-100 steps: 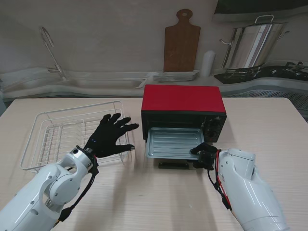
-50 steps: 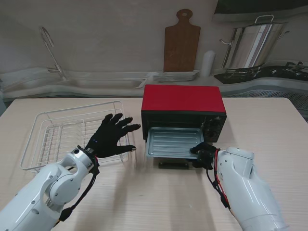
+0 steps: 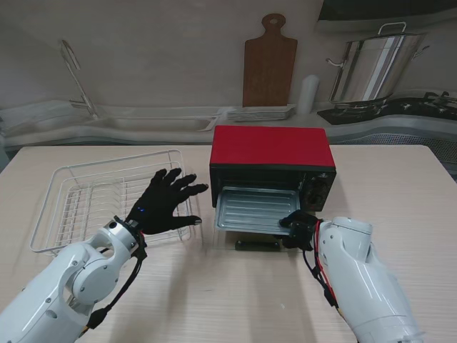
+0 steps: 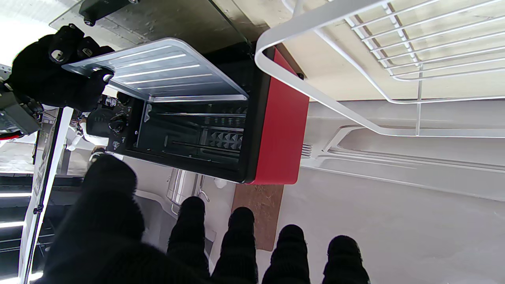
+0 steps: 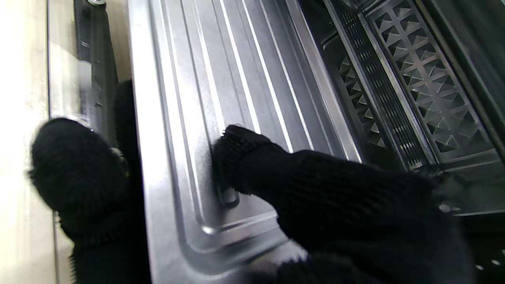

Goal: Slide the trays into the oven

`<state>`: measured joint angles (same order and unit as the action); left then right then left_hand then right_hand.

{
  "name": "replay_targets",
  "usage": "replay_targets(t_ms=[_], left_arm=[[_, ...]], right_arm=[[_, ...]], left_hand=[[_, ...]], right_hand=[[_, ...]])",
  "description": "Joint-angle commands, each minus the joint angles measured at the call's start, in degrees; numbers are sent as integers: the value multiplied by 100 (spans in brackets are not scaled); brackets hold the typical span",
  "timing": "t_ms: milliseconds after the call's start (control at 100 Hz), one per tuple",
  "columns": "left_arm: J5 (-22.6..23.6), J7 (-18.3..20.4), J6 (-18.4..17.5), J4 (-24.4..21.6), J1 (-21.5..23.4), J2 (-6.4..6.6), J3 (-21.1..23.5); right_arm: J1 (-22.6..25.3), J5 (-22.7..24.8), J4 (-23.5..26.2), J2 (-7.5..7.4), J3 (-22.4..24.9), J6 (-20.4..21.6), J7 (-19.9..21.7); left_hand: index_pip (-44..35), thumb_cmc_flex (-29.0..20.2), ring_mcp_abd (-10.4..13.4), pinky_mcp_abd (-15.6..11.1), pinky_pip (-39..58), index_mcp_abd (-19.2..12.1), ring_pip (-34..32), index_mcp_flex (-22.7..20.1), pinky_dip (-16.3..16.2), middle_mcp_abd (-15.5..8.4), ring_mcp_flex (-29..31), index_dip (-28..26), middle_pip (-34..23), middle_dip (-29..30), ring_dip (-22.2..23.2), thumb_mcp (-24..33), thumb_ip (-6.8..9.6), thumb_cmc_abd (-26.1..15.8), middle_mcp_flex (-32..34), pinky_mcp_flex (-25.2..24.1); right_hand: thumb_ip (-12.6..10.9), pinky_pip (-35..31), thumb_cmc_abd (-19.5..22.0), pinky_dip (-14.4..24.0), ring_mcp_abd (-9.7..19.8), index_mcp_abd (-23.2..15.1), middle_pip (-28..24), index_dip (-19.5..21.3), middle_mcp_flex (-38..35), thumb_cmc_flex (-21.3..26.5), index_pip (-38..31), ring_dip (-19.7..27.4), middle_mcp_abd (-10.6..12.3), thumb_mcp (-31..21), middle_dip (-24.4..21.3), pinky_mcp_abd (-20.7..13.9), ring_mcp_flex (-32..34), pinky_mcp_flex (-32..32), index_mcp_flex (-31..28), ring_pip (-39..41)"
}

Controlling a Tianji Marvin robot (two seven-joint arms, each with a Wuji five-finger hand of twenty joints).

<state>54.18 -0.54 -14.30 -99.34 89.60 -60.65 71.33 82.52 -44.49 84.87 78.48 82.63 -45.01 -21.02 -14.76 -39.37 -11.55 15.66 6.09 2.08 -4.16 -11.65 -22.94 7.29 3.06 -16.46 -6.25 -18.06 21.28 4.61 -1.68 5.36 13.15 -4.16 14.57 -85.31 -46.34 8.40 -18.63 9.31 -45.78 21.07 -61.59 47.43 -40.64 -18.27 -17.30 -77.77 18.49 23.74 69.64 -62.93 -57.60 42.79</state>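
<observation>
**Right hand grips tray at oven mouth**

The black-gloved right hand (image 3: 300, 230) pinches the near right corner of the ribbed silver metal tray (image 3: 253, 212), thumb on top. The tray sits partly inside the red-topped black toaster oven (image 3: 271, 163), its near edge jutting out. The left hand (image 3: 163, 202) hovers splayed, empty, over the white wire dish rack (image 3: 78, 193).

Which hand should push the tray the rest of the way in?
Right hand: it already grips the tray at its near right corner. Left hand hovers open over the dish rack.
</observation>
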Motion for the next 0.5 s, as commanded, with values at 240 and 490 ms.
replay_targets(t_ms=[240, 490], left_arm=[[-20, 82, -12, -79, 78, -20, 40], [-24, 84, -18, -80, 79, -20, 44]], right_arm=[[17, -23, -104, 113, -62, 16, -77], [-14, 22, -149, 116, -67, 50, -84]], left_hand=[[75, -40, 162, -123, -315, -88, 175, 158, 135, -67, -175, 119, 90, 93, -79, -167, 220, -252, -220, -36], [75, -41, 158, -122, -308, -80, 175, 157, 150, -70, -174, 119, 91, 93, -78, -170, 221, -252, -219, -38]], right_hand=[[75, -56, 231, 68, -50, -583, -136, 259, 106, 472, -732, -39, -47, -423, 69, -368, 285, 253, -202, 56], [74, -42, 234, 58, -69, -560, -117, 228, 120, 464, -711, -22, -56, -417, 64, -360, 273, 258, -164, 14]])
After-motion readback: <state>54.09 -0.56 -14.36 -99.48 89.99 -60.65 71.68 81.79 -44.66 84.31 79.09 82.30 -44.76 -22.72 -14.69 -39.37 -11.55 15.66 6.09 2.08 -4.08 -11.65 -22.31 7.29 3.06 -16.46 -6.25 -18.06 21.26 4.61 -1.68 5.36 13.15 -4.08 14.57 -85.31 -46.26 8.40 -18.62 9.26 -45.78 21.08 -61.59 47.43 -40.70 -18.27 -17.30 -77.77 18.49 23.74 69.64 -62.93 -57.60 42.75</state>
